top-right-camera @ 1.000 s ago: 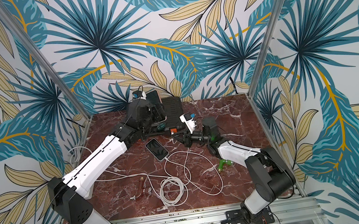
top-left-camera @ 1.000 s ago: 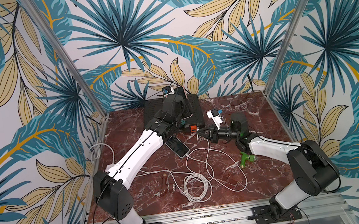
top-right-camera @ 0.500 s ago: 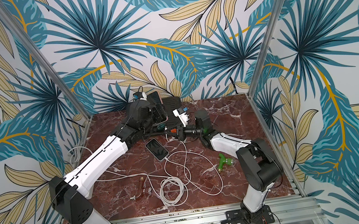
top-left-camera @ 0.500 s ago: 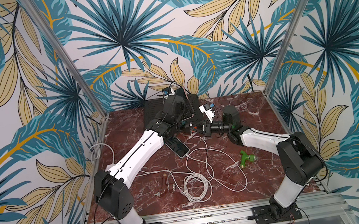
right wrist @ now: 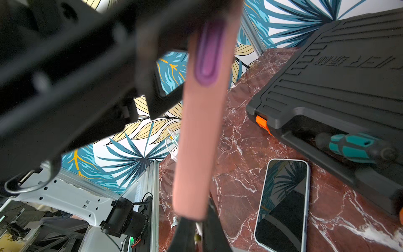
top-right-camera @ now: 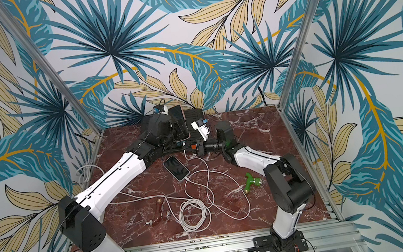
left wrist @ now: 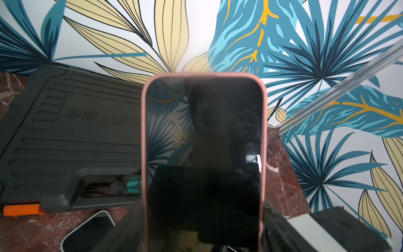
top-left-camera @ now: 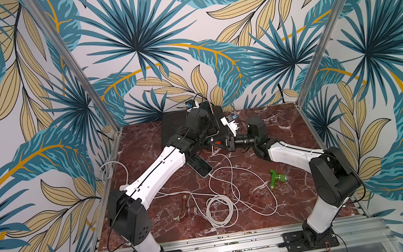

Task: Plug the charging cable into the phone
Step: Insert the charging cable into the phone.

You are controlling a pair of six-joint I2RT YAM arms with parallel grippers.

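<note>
A pink-cased phone (left wrist: pixel 202 135) stands upright in my left gripper (left wrist: pixel 202 229), whose jaws press its two long edges; both top views show it at the back of the table (top-right-camera: pixel 181 124). My right gripper (right wrist: pixel 197 227) is shut on the white plug of the charging cable (right wrist: pixel 198 228), right under the phone's bottom edge (right wrist: pixel 192 203). Whether the plug sits in the port is hidden. In both top views the right gripper (top-left-camera: pixel 215 144) meets the left gripper (top-left-camera: pixel 208 131) from the right. The cable's white coil (top-left-camera: pixel 219 208) lies near the front.
A second phone (top-left-camera: pixel 200 165) lies flat mid-table with a white cable at its end. A black tool case (top-left-camera: pixel 176 126) with a teal screwdriver (right wrist: pixel 353 148) stands behind. A green fitting (top-left-camera: pixel 277 179) and a copper fitting (top-left-camera: pixel 185 205) lie toward the front.
My right arm has swung left and back, carrying the plug up to the bottom of the pink phone. The left arm has barely moved.
</note>
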